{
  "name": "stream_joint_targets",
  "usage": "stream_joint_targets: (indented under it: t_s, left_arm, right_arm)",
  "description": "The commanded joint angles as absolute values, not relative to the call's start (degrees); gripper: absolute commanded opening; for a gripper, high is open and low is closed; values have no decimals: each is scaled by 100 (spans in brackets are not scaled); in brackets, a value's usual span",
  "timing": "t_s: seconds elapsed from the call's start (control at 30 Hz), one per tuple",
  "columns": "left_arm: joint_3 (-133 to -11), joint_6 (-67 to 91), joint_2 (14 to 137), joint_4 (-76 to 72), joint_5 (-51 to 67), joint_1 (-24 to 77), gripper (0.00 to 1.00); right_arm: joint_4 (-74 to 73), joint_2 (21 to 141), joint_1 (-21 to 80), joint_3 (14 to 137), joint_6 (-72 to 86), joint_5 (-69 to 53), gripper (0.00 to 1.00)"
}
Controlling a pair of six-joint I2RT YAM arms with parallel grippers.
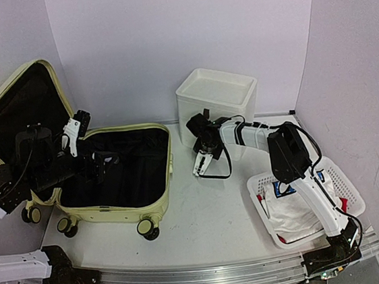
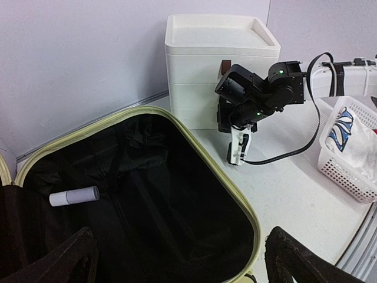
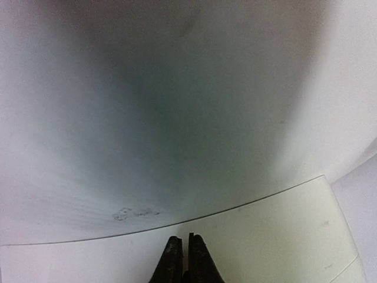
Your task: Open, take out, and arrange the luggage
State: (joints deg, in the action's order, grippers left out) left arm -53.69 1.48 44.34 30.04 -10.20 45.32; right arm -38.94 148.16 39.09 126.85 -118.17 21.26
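Note:
The luggage (image 1: 168, 164) is a pale yellow-green hard-shell suitcase lying open at the left, with its lid (image 1: 16, 106) raised at the back left. Its black lining shows in the left wrist view behind the rim (image 2: 230, 188), and a small white roll (image 2: 74, 196) lies inside. My left gripper (image 1: 89, 144) hangs over the open shell, jaws wide apart (image 2: 179, 259), holding nothing. My right gripper (image 1: 199, 171) points down at the table just in front of the white drawer box, and it also shows in the left wrist view (image 2: 235, 160). Its fingers (image 3: 182, 247) are shut with nothing between them.
A white three-drawer box (image 1: 217, 105) stands at the back centre (image 2: 221, 65). A white mesh basket (image 1: 347, 186) holding white and blue cloth sits at the right, near the right arm's base (image 2: 347, 171). The suitcase's wheels (image 1: 148, 229) face the near table edge.

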Motion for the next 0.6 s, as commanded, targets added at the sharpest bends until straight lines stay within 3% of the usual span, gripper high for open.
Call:
stream_joint_targets:
  t_s: [0.0, 0.3, 0.57]
  left_arm:
    - [-5724, 203, 4375, 2873, -944, 4500, 99]
    - [-5730, 404, 4295, 2860, -811, 4498, 100]
    - [-5682, 655, 4162, 2862, -647, 4495, 99]
  right_arm:
    - [-4133, 14617, 3795, 12950, -11624, 2330, 0]
    - [-4924, 14080, 3948, 12689, -10812, 2105, 0]
    - [-5092, 13229, 4239, 11564, -9839, 1510, 0]
